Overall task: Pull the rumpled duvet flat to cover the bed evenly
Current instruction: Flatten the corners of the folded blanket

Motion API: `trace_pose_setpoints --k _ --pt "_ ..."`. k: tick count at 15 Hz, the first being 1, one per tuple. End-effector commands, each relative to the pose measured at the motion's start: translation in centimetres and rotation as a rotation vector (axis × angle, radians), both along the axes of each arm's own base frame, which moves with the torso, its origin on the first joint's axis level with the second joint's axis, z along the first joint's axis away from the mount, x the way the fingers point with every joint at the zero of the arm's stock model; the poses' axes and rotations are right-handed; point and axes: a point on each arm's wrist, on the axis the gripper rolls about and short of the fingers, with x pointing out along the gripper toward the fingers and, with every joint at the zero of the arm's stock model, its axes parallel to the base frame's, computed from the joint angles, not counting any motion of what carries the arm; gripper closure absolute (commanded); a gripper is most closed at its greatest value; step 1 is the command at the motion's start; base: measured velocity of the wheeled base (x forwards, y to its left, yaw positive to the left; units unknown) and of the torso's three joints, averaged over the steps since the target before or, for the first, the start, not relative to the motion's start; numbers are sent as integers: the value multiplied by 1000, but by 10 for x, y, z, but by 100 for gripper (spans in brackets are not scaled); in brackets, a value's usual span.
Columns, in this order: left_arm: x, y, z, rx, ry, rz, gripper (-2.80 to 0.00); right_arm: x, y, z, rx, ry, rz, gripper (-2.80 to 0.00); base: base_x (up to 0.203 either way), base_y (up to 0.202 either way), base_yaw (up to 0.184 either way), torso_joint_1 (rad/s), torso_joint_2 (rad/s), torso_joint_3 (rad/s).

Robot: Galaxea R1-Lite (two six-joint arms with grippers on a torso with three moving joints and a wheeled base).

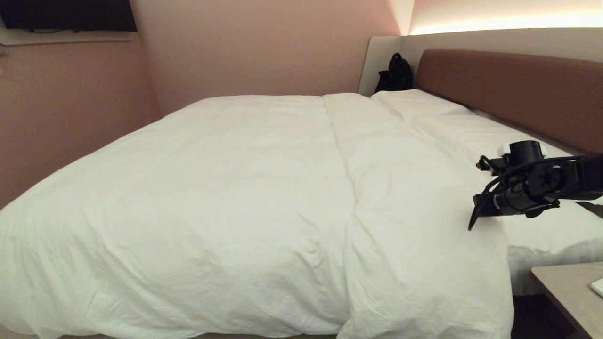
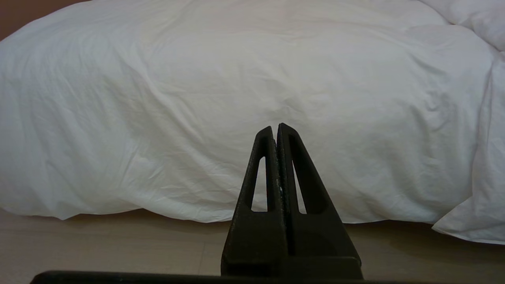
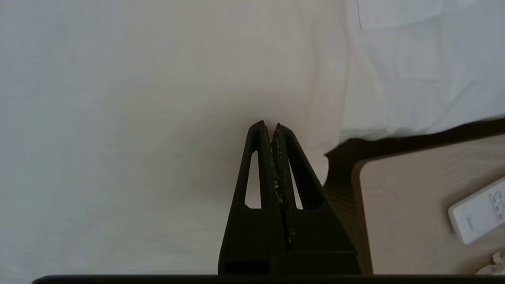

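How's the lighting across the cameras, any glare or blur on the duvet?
Head view: a bright light strip glows above the headboard; the duvet is evenly lit, its folds readable. Left wrist view: sharp, with shadow under the duvet's hanging edge. Right wrist view: the duvet looks soft and nearly featureless.

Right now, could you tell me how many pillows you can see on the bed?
2: a far pillow by the black bag in the corner, and a nearer pillow along the headboard. The duvet may hide more.
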Motion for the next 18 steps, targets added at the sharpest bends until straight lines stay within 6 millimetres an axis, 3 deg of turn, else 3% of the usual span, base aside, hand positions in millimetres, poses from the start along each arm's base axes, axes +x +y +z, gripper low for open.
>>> trace_pose_setpoints --k 1,13,18 --pt "0 0 0 1 0 1 0 -1 1 -3 4 -13 9 0 0 0 0 0 0 0" --pt "0 0 0 1 0 1 0 20 -1 -52 36 34 55 0 0 0 0 0 0 0" --pt "0 0 0 1 -1 1 0 22 12 -50 38 30 86 0 0 0 0 0 0 0"
